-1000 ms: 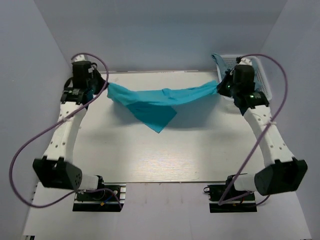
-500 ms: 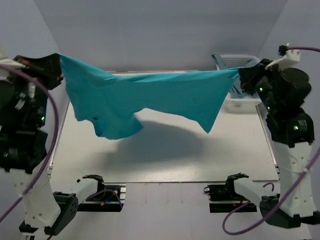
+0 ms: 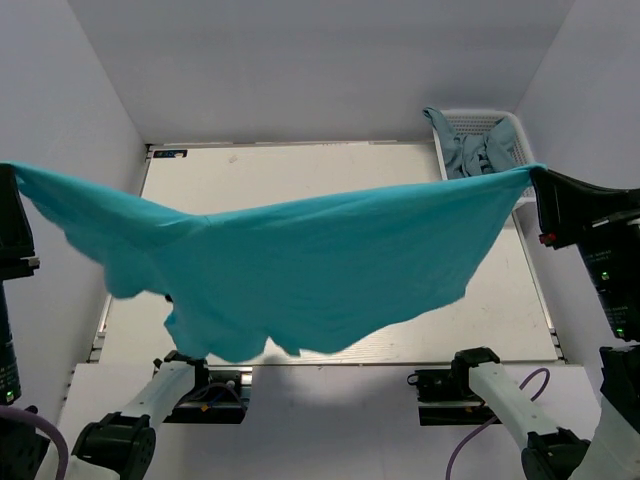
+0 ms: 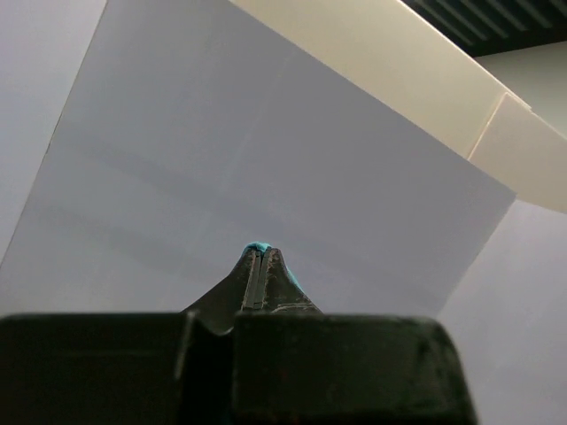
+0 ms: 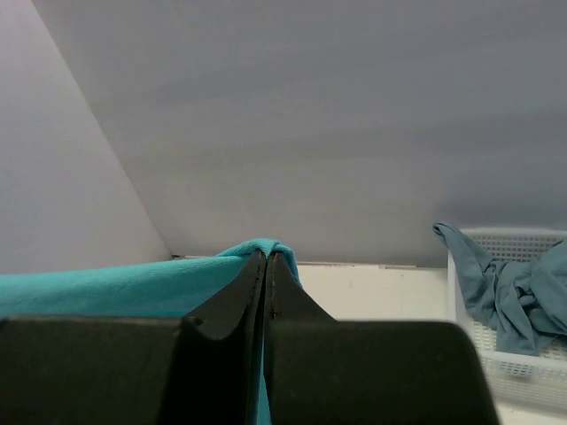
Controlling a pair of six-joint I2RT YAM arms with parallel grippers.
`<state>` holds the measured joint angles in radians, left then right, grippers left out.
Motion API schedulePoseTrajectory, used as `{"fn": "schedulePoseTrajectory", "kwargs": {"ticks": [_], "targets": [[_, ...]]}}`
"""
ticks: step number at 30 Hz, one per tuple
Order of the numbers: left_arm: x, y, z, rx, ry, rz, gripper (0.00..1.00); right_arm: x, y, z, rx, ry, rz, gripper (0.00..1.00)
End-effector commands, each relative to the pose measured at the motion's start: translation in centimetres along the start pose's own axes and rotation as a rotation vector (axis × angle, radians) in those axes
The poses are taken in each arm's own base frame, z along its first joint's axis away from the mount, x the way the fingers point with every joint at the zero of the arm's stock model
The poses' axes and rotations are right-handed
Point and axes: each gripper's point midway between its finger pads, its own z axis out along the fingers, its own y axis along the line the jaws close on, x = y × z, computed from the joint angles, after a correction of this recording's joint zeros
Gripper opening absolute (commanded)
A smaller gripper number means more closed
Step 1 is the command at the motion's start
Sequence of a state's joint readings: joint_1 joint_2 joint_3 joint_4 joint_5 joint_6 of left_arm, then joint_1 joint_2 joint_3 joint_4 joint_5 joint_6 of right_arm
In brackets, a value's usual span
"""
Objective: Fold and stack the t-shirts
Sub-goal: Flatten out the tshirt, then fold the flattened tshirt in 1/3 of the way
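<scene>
A bright turquoise t-shirt [image 3: 300, 270] hangs spread wide in the air above the table, stretched between both arms. My left gripper [image 3: 8, 172] is shut on its left corner at the frame's left edge; a bit of turquoise cloth [image 4: 258, 247] peeks over the closed left gripper [image 4: 262, 257]. My right gripper [image 3: 535, 175] is shut on the right corner; the right wrist view shows turquoise cloth [image 5: 106, 285] draped over the closed right gripper [image 5: 267, 258]. Duller grey-blue t-shirts [image 3: 470, 150] lie bunched in the basket, seen too in the right wrist view as grey-blue t-shirts [image 5: 514, 292].
A white lattice basket [image 3: 512, 128] stands at the table's back right corner, its white basket wall [image 5: 532, 367] also in the right wrist view. The pale table [image 3: 300, 175] runs under the hanging shirt, with grey walls on three sides. Both arm bases sit at the near edge.
Both arms have risen and spread outward toward the camera, lifting the turquoise t-shirt off the table and opening it from a bunched strip into a wide hanging sheet.
</scene>
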<state>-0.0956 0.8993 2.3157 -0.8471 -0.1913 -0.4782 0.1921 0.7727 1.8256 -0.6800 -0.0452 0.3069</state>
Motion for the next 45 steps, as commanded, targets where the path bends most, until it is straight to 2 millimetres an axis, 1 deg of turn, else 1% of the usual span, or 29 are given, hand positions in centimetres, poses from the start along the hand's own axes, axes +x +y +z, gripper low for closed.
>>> {"fn": "schedulePoseTrajectory", "kwargs": {"ticks": [1,4,5,6,8,10,11,12,14,15,16,17,18,20,21,22,23,24,25,26,28,29,30,31,34,38,41,44,45], "targets": [[1.1,-0.2,1.6,0.014,0.026,0.018,0.00,-0.2,0.0,0.6,-0.004,-0.010,-0.007,0.00],[4.1,0.3,3.9,0.004,0.104,0.030,0.00,1.4,-0.6,1.9,0.005,0.037,0.001,0.00],[5.2,0.3,4.7,0.015,0.129,0.032,0.00,3.7,-1.3,3.1,0.020,0.094,0.013,0.00],[7.6,1.0,5.9,0.010,0.180,0.052,0.00,4.0,-1.5,3.5,0.020,0.094,0.013,0.00],[11.9,2.2,7.9,-0.008,0.280,0.063,0.00,7.4,-2.7,5.2,0.045,0.160,0.030,0.00],[17.9,4.9,9.7,-0.068,0.399,0.081,0.00,8.9,-3.6,6.4,0.066,0.179,0.036,0.00],[21.0,6.3,10.6,-0.098,0.457,0.089,0.00,12.6,-5.1,7.6,0.107,0.261,0.046,0.00],[25.5,8.6,10.8,-0.144,0.548,0.103,0.00,13.4,-5.6,8.3,0.116,0.267,0.051,0.00],[29.9,10.9,11.7,-0.179,0.609,0.113,0.00,17.0,-7.2,9.9,0.150,0.330,0.058,0.00],[34.9,13.6,11.6,-0.230,0.707,0.126,0.00,19.6,-8.1,11.0,0.167,0.372,0.068,0.00],[36.7,14.4,12.1,-0.234,0.715,0.127,0.00,23.1,-9.3,11.8,0.191,0.448,0.072,0.00],[40.0,16.3,11.4,-0.265,0.774,0.135,0.00,23.7,-10.1,12.8,0.215,0.427,0.068,0.00],[43.5,18.2,11.4,-0.292,0.833,0.151,0.00,28.7,-12.0,13.8,0.265,0.542,0.086,0.00],[47.6,20.1,11.4,-0.304,0.890,0.150,0.00,31.2,-13.2,15.0,0.294,0.570,0.082,0.00],[49.6,20.8,11.3,-0.306,0.928,0.146,0.00,35.7,-14.8,15.9,0.328,0.669,0.091,0.00],[53.5,22.8,10.9,-0.324,0.990,0.155,0.00,36.9,-15.5,16.3,0.339,0.688,0.082,0.00],[55.3,23.7,10.8,-0.337,1.015,0.158,0.00,37.7,-16.0,17.4,0.334,0.675,0.072,0.00],[57.0,24.6,10.8,-0.349,1.038,0.160,0.00,41.8,-17.5,18.2,0.360,0.755,0.075,0.00],[58.8,25.6,10.6,-0.360,1.069,0.172,0.00,42.7,-18.0,18.7,0.369,0.763,0.069,0.00],[62.1,27.2,10.5,-0.378,1.119,0.171,0.00,44.9,-19.2,19.5,0.381,0.806,0.062,0.00],[65.2,28.5,10.1,-0.394,1.184,0.165,0.00,47.9,-20.6,20.3,0.406,0.882,0.062,0.00],[65.6,28.2,11.5,-0.379,1.183,0.156,0.00,49.7,-21.5,21.0,0.420,0.924,0.063,0.00],[68.3,29.9,10.4,-0.407,1.233,0.160,0.00,50.5,-22.0,21.0,0.432,0.951,0.065,0.00],[68.6,29.5,11.9,-0.376,1.214,0.157,0.00,51.9,-22.6,22.3,0.431,0.961,0.066,0.00],[70.5,30.4,12.2,-0.385,1.231,0.158,0.00,53.2,-23.4,23.8,0.426,0.962,0.072,0.00],[70.9,30.6,12.2,-0.388,1.236,0.158,0.00,53.0,-24.4,25.2,0.442,0.942,0.081,0.00],[69.6,30.2,11.9,-0.403,1.234,0.157,0.00,52.4,-24.4,26.2,0.434,0.934,0.085,0.00],[66.7,29.4,10.8,-0.448,1.230,0.163,0.00,51.6,-24.8,25.8,0.456,0.941,0.074,0.00],[65.9,30.2,8.9,-0.513,1.263,0.188,0.00,51.2,-24.9,25.7,0.470,0.937,0.070,0.00]]}}
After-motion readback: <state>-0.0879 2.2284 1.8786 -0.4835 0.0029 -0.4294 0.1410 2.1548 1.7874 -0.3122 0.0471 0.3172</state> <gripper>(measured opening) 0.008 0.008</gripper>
